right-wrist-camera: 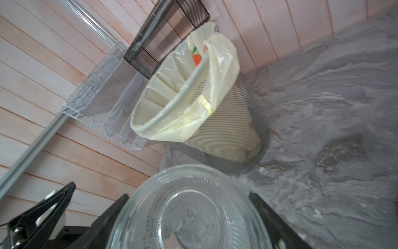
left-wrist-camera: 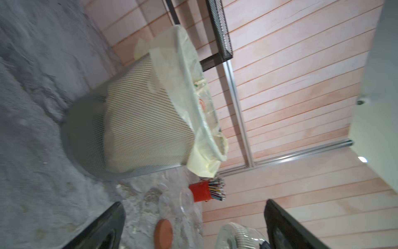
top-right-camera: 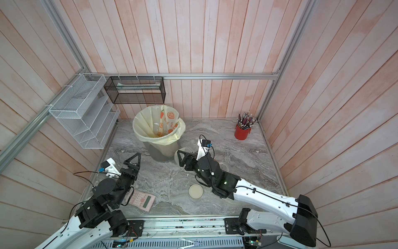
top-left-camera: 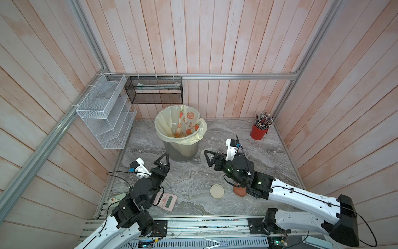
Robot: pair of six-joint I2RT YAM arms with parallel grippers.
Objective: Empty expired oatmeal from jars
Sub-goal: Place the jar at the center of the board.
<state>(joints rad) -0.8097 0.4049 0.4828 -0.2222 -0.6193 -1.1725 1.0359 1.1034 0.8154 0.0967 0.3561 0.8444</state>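
As R jaws grip it, clear jar (right-wrist-camera: 189,213) is partly cropped.

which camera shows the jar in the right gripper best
The right wrist view: the clear jar fills the foreground, clamped in the right gripper. Both top views show only a faint outline beside the bin, partly behind the gripper. The left wrist view catches part of it at the frame edge.

Walls: pale pink-washed wooden planks (top-left-camera: 215,38) at 9, 12 and 3 o'clock.
Floor: grey veined marble-look surface (top-left-camera: 189,179).
Frame: aluminium rail (top-left-camera: 237,76) across the 12 o'clock wall.
Shelving: white wire rack (top-left-camera: 103,116) at 10 o'clock; black mesh basket (top-left-camera: 154,92) at 11 o'clock.
Light: even, soft.
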